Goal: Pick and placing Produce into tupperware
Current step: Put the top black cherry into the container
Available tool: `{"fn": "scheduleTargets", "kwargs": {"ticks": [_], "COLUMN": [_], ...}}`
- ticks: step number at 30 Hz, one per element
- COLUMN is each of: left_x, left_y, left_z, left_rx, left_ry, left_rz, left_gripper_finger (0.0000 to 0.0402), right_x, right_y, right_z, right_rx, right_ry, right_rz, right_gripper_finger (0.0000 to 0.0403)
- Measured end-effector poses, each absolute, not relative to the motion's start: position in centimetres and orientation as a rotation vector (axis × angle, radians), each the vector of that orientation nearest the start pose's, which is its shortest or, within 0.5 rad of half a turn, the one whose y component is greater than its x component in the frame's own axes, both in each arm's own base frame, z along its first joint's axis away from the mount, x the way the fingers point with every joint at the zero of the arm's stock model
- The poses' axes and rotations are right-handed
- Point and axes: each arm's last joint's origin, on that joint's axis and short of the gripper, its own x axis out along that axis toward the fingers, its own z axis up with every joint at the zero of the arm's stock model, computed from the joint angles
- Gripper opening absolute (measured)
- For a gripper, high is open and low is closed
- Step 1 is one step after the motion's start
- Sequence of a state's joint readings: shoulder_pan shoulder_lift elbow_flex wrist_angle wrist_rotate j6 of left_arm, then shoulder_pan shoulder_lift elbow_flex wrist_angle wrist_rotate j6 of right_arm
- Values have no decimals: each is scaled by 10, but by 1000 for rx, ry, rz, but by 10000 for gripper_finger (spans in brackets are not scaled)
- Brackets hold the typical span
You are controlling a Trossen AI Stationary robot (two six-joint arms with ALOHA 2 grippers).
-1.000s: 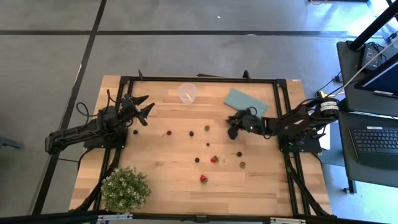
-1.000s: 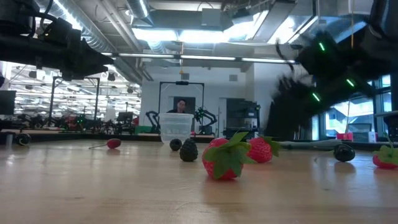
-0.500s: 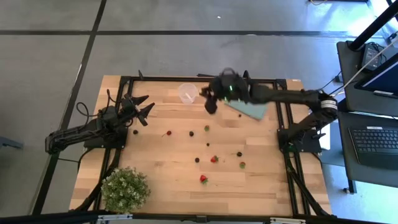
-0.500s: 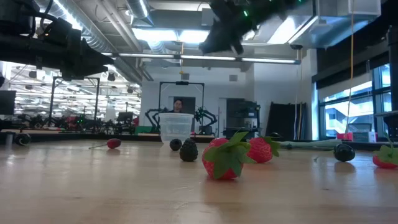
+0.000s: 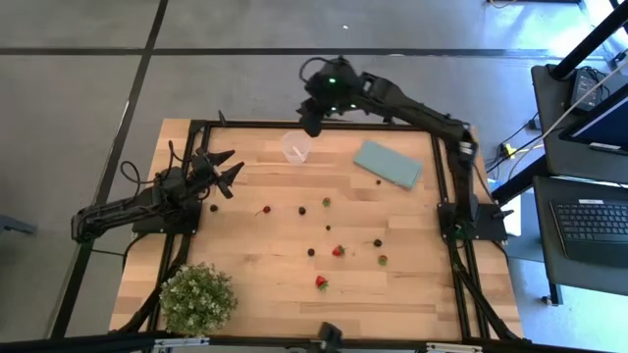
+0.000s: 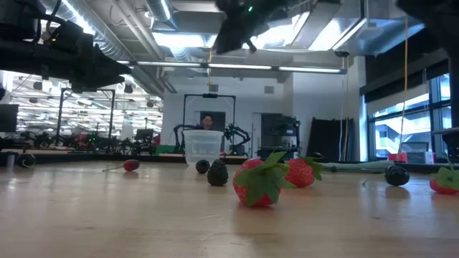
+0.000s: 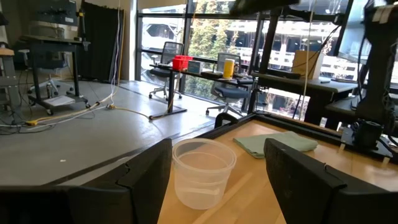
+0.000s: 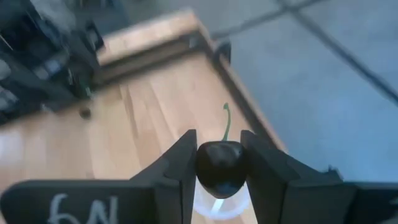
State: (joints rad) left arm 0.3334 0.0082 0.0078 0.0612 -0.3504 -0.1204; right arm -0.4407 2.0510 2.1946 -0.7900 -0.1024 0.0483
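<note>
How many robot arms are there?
2. The left gripper sits open at the table's left side; the right gripper holds a dark cherry high over the clear cup.

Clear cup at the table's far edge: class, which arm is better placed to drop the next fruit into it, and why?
Right. The right gripper is shut on a dark cherry directly above the clear cup. The left gripper is open, empty, and away from the cup at the table's left side.

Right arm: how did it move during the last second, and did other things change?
The right gripper, shut on a dark cherry, swung from mid-table up and across to above the clear cup. The left gripper, open, stayed at the left side. The scattered berries did not move.
</note>
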Motion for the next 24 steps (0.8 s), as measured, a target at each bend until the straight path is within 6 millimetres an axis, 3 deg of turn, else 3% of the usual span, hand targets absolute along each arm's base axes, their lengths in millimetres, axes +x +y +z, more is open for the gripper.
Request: {"fn": "scheduleTargets", "kwargs": {"ticks": [6, 13, 16, 24], "left_x": [87, 87, 87, 87], "left_y": [41, 41, 41, 41], "left_z": [171, 171, 171, 171], "left_rx": [-116, -116, -116, -116], "left_ry": [-103, -103, -103, -103], "left_rz": [679, 679, 679, 679], "left_gripper_finger": [247, 247, 247, 247], "right_x": [443, 466, 469, 469], "right_y": [-207, -213, -214, -217], "right_z": [306, 230, 218, 217], "right_rx": [286, 356, 356, 340], "right_ry": [861, 1039, 1059, 1055], "right_rz": [-329, -241, -235, -259], "right_gripper_finger": [109, 111, 109, 113]}}
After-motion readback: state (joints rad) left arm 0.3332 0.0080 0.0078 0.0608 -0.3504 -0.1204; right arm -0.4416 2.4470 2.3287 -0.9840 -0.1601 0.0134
